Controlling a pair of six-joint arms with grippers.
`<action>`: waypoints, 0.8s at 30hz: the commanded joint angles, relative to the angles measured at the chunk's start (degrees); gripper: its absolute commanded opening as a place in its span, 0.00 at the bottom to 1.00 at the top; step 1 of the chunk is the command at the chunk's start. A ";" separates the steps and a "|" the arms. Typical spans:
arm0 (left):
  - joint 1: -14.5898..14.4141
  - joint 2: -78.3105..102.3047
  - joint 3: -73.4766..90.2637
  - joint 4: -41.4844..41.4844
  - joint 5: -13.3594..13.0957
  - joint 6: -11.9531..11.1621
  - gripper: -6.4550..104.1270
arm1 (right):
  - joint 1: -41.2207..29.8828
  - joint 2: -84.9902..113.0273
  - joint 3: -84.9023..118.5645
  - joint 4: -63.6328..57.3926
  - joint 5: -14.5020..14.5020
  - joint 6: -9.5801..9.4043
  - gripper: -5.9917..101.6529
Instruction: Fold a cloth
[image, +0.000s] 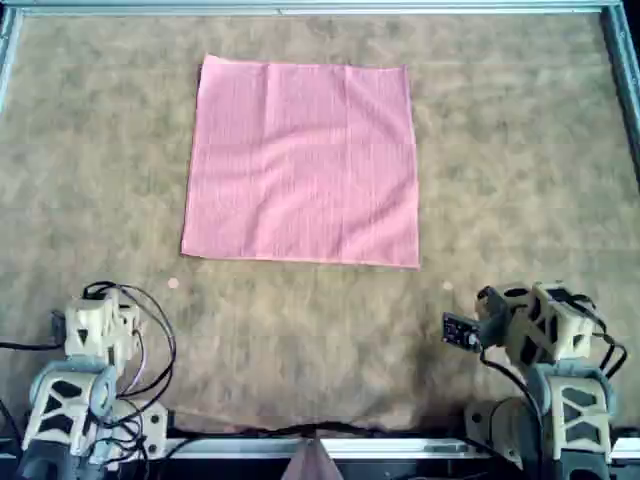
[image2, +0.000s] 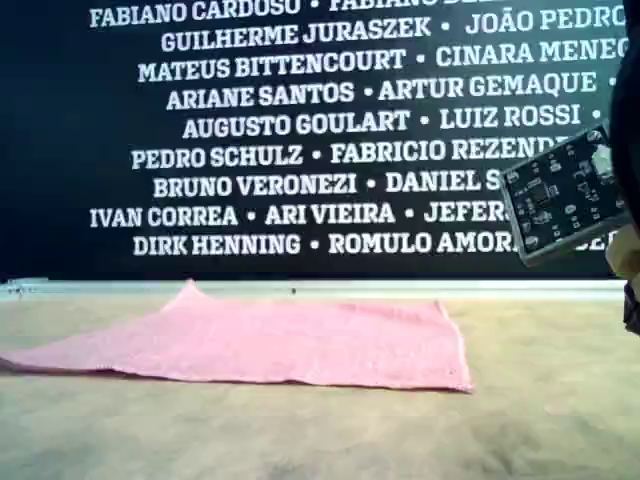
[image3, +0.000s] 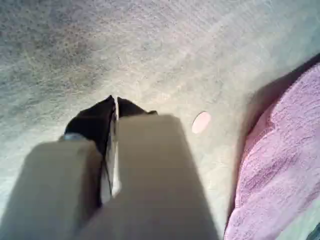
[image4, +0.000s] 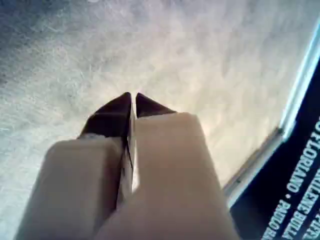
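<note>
The pink cloth (image: 305, 160) lies flat and spread open as a square on the far middle of the brown mat (image: 300, 340). In the exterior view the cloth (image2: 270, 345) lies low, with one far corner slightly raised. My first gripper (image3: 116, 100) is shut and empty above bare mat, with the cloth's edge (image3: 280, 165) off to one side; its arm (image: 98, 330) rests at the overhead view's lower left. My second gripper (image4: 133, 95) is shut and empty above bare mat; its arm (image: 545, 330) rests at the overhead view's lower right. Neither gripper touches the cloth.
A small pink dot (image: 173, 284) sits on the mat near my first gripper and shows in the first wrist view (image3: 201, 122). Metal rails (image: 625, 70) frame the mat. A black lettered wall (image2: 300, 130) stands behind. A circuit board (image2: 560, 195) on an arm fills the exterior view's right.
</note>
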 joint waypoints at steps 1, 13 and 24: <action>0.70 0.00 -1.85 0.09 0.09 -0.18 0.06 | 0.35 2.11 0.44 -0.26 -0.26 0.09 0.09; 0.70 0.00 -1.85 0.09 0.09 -0.18 0.06 | 0.26 2.11 0.44 -0.26 0.00 -0.53 0.09; 0.70 0.00 -1.85 0.09 0.09 -0.18 0.06 | 0.26 2.11 0.44 -0.44 -0.26 -0.44 0.09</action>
